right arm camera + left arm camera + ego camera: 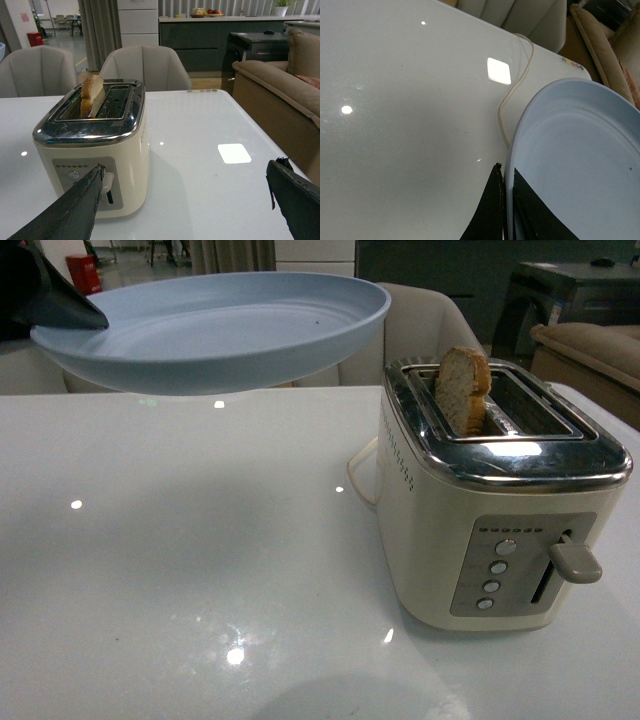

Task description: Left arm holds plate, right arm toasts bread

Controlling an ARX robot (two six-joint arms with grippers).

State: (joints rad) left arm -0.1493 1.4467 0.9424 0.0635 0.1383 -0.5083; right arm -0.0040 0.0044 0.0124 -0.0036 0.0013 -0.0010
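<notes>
The left gripper (506,170) is clamped on the rim of the plate (230,330), one finger on each face of the rim. It holds the plate in the air above the table (150,570), up and to the left of the toaster (440,530). One plate, one tiny dark speck on it. The right gripper (186,167) hangs spread wide, nothing between its two fingers, facing the toaster's lever end. One toaster, two slots. One piece of bread (463,390) stands upright in the left slot, its top poking out. Four round buttons sit beside one lever (575,560). One pale cord (512,95) trails across the table.
</notes>
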